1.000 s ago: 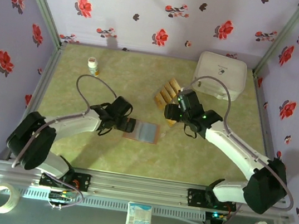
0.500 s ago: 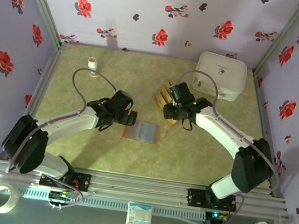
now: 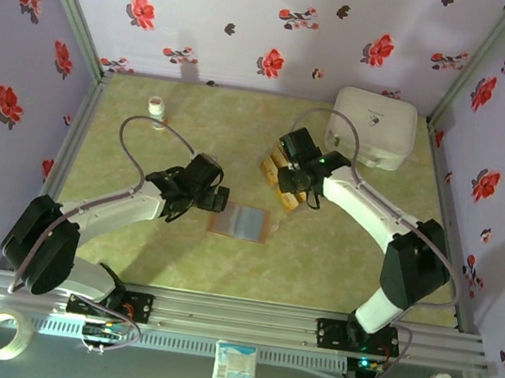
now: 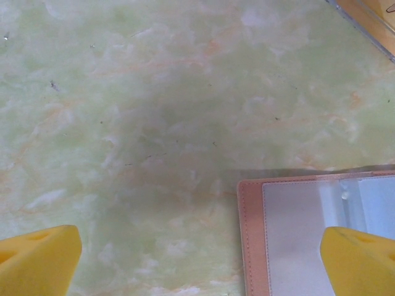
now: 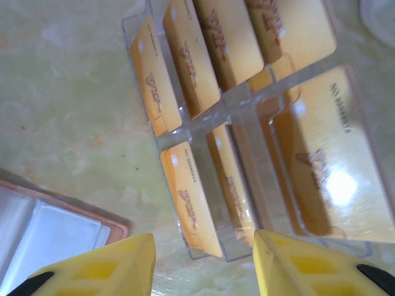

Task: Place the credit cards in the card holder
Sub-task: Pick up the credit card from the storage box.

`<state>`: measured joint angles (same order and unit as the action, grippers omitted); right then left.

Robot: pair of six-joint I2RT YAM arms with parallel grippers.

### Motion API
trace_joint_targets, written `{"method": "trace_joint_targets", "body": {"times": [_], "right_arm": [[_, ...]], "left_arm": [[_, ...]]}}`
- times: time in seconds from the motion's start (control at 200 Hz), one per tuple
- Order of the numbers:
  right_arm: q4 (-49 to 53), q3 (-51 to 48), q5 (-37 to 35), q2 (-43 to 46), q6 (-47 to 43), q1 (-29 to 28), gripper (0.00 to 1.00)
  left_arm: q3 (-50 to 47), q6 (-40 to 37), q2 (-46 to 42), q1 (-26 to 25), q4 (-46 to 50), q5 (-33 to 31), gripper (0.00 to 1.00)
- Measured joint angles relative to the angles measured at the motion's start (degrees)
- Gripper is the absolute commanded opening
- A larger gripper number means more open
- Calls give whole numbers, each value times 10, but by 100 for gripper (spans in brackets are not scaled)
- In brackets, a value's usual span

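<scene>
Right wrist footage shows the right gripper [image 5: 203, 268] with its yellow fingertips spread apart and nothing held between them. It is poised above the tan-orange rectangular credit cards [image 5: 188, 68], which are slotted into the compartments of a clear plastic rack [image 5: 244, 98]. The reddish-brown folding card holder [image 3: 241, 222] is laid open, greyish inside up, on the green marbled table [image 3: 221, 270], just beside the rack. The left gripper [image 4: 197, 262] is likewise held apart and empty over the holder's left edge.
</scene>
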<state>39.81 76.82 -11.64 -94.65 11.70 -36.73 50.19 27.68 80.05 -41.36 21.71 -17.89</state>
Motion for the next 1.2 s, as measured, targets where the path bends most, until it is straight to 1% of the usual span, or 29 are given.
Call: {"method": "trace_joint_targets", "body": {"times": [0.155, 0.39, 0.63, 0.855, 1.06, 1.2], "right_arm": [[19, 43, -28, -39, -28, 3, 40], [50, 61, -51, -85, -58, 11, 36], [64, 63, -58, -92, -73, 13, 26], [67, 63, -59, -96, -73, 15, 24], [68, 63, -60, -101, -76, 16, 19], [68, 63, -61, -101, -81, 16, 14]], "left_arm": [[0, 0, 0, 0, -1, -1, 100], [-16, -10, -1, 0, -16, -2, 100], [-35, -17, -10, 0, -33, -6, 100], [-35, -20, -11, 0, -41, -10, 100], [-35, -20, -11, 0, -41, -12, 100], [-36, -20, -11, 0, -41, -12, 100]]}}
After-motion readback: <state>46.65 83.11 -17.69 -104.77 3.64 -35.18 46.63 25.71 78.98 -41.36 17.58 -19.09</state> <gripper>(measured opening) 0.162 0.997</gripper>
